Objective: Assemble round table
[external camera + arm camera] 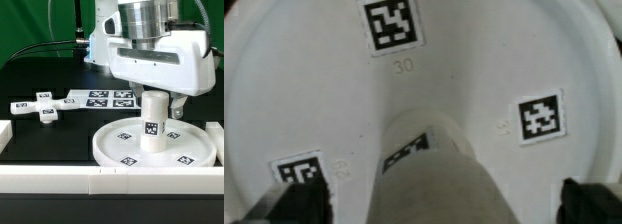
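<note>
The large rimmed round disc (112, 150) lies flat near the front of the table. The short thick cylinder post (152, 122) stands upright at its middle. My gripper (156, 98) hangs right over the post's top. In the wrist view the post (452, 185) rises between my two dark fingers (295, 205), with a gap on each side, so the gripper (445, 205) is open around it. The disc's tagged face (331, 100) fills the rest of that view. The small cross-shaped piece (40, 106) lies apart on the black table at the exterior view's left.
The marker board (100, 98) lies behind the disc, between it and the cross-shaped piece. Long white border bars run along the front (60, 178) and stand at both sides (214, 135). A green backdrop is behind.
</note>
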Controlling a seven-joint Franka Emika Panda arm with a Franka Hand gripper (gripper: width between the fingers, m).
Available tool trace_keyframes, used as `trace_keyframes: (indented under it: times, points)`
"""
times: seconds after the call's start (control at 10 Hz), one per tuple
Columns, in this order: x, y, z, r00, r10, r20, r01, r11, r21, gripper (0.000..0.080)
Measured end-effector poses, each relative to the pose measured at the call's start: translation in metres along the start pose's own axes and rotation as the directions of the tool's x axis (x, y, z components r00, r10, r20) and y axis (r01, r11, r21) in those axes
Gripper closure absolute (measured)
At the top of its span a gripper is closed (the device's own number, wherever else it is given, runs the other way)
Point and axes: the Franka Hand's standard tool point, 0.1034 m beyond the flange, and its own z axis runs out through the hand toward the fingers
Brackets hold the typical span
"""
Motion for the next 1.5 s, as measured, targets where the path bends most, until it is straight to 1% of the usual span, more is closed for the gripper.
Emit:
trace_keyframes:
  times: [0.2, 0.3, 0.5, 0.7, 0.8, 0.9, 1.0, 1.1, 1.2, 1.3, 1.4, 1.5]
  points:
    - [0.000, 0.000, 0.000, 0.992, -0.122, 0.000, 0.122, 0.992, -0.001, 0.0150]
    - [0.000, 0.000, 0.000, 0.976, -0.217, 0.000, 0.217, 0.976, -0.001, 0.0150]
    - [0.001, -0.001, -0.001, 0.885, -0.465, 0.000, 0.465, 0.885, -0.016, 0.0150]
    - [0.005, 0.003, -0.002, 0.734, -0.679, 0.005, 0.679, 0.734, -0.017, 0.0150]
    - [0.005, 0.003, -0.002, 0.666, -0.746, 0.007, 0.746, 0.666, -0.016, 0.0150]
    - [0.005, 0.003, -0.001, 0.656, -0.754, 0.007, 0.754, 0.656, -0.016, 0.0150]
    - [0.005, 0.003, -0.001, 0.599, -0.801, 0.008, 0.801, 0.599, -0.017, 0.0150]
    - [0.006, 0.003, -0.001, 0.564, -0.825, 0.009, 0.825, 0.564, -0.016, 0.0150]
    - [0.005, 0.003, -0.001, 0.476, -0.879, 0.014, 0.879, 0.476, -0.024, 0.0150]
    - [0.003, -0.001, -0.002, 0.348, -0.937, 0.024, 0.937, 0.347, -0.041, 0.0150]
    - [0.003, -0.005, -0.004, 0.251, -0.968, 0.028, 0.967, 0.249, -0.051, 0.0150]
    - [0.003, -0.008, -0.005, 0.170, -0.984, 0.046, 0.985, 0.168, -0.045, 0.0150]
